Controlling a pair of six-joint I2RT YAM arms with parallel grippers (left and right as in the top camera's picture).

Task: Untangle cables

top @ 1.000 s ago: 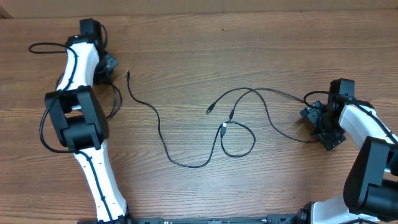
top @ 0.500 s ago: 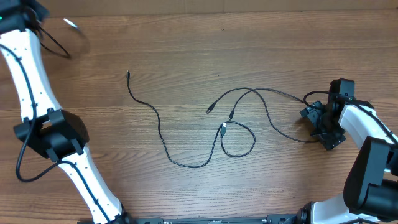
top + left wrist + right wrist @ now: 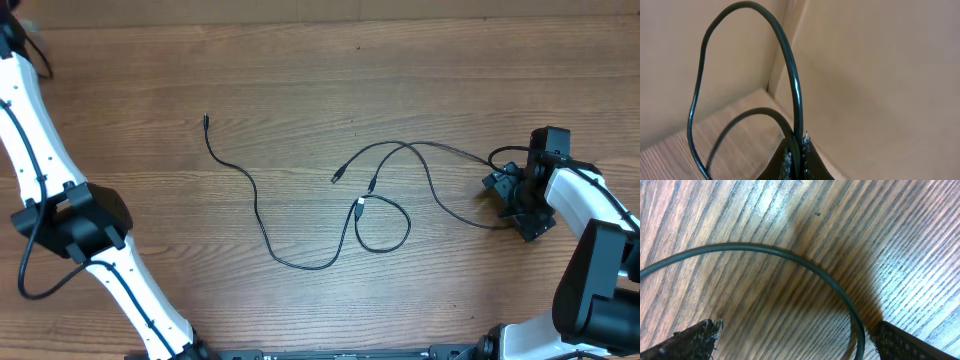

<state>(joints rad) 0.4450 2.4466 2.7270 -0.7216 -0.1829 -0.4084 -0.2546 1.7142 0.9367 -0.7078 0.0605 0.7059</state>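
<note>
1. Left jaws are pinched fully shut on a thin black cable (image 3: 792, 80). It arches up from the grip in a tall loop and drops back toward the surface (image 3: 660, 162). The wrist view faces a corner of tan wall panels (image 3: 880, 75).
2. Overhead, the left arm (image 3: 30, 110) stretches to the far left corner, its jaws out of frame. My reading is that this cable is held well apart from the rest so it cannot cross them again.
3. Right jaws stand wide open and hold nothing. They straddle a curved stretch of cable (image 3: 790, 256) lying flat on the wood, with a fingertip (image 3: 695, 337) on either side. It looks like the set-up for a pinch.
4. The other cables (image 3: 400, 148) lie mid-surface. One long cable (image 3: 255, 205) snakes from a plug at upper left down and round to a small loop (image 3: 385, 225). Two more cross near the middle and run toward the right arm (image 3: 580, 200).
5. The task looks partly done, with the middle crossings not yet undone. The strand between the right jaws seems the one to draw rightward, and slowly, since a snag at the loop could drag the others along.
</note>
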